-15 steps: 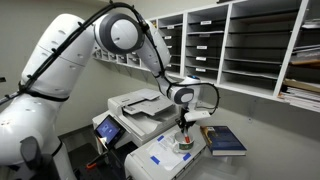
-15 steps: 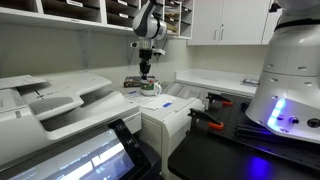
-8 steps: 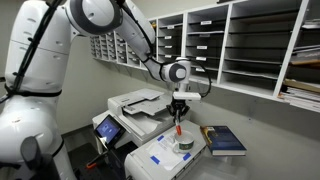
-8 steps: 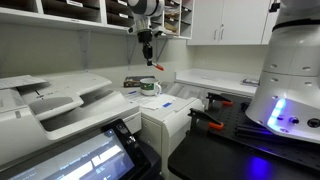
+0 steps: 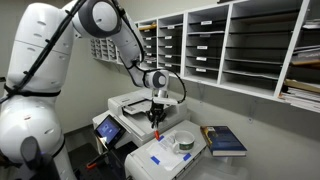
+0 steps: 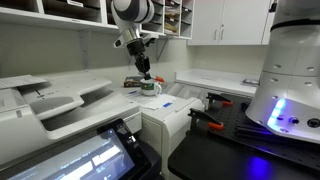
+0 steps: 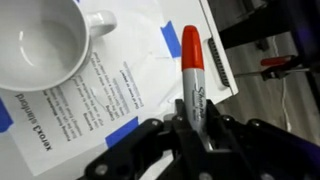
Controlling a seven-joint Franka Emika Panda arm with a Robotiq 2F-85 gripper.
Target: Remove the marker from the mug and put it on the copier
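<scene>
My gripper (image 7: 192, 124) is shut on the marker (image 7: 193, 85), a grey stick with a red cap pointing away from the jaws. In an exterior view the gripper (image 5: 155, 110) hangs in the air with the marker (image 5: 155, 126) below it, over the gap between the copier (image 5: 132, 104) and the lower white box. The mug (image 5: 183, 142) stands empty on that box, to the side of the gripper. It shows white and empty in the wrist view (image 7: 38, 48). In an exterior view the gripper (image 6: 139, 60) holds the marker (image 6: 146, 73) to the side of the mug (image 6: 150, 87).
The lower white box (image 5: 160, 160) carries a printed label with blue markings (image 7: 95, 100). A blue book (image 5: 225, 140) lies beside the mug. Wall shelves (image 5: 240, 45) run behind. The copier's feeder tray (image 6: 50, 95) and touchscreen (image 5: 106, 127) are close by.
The gripper has lifted the marker up out of the mug and carried it sideways away from the mug, toward the copier. The mug has stayed in place.
</scene>
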